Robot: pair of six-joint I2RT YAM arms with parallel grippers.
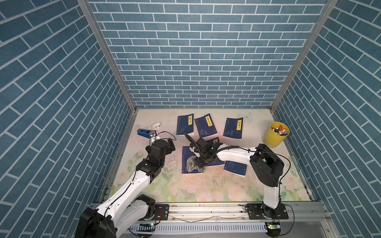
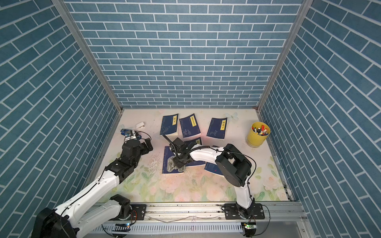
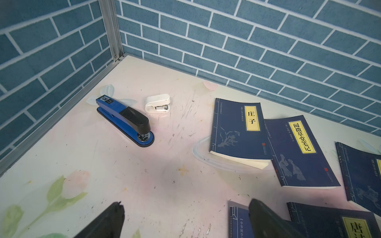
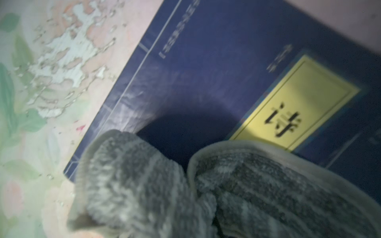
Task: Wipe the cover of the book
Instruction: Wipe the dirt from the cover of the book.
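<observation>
**Long, light strokes, and stay on the cover**

My right pincer (image 1: 199, 165) is clamped shut on a bunched grey cloth (image 4: 144, 185), and the cloth is pressed down on the book (image 1: 186, 153). The book lies flat near the middle of the bench (image 1: 206, 189), towards my side, with neighbouring books (image 1: 235, 168) close by. My left pincer (image 3: 185, 203) hangs spread wide with nothing in it, above bare bench not far from the blue stapler (image 3: 125, 121).

In the right wrist view the cloth covers only one end of the cover. The yellow title label (image 4: 299, 99) and the strip along the spine lie bare, so I judge the wipe under way with much cover left to do.

To do it well, I would press only as hard as the cloth needs, since a thin paperback may skate into its neighbours. Strokes should run the length of the cover and overlap. I would lift at each edge rather than drag off it, because the flaked patch of bench (image 4: 57, 68) just beside the spine could load the cloth with crumbs. The folds hide my fingertips, so I must keep cloth beneath them. If the book slides, my free left pincer could pin a corner.
</observation>
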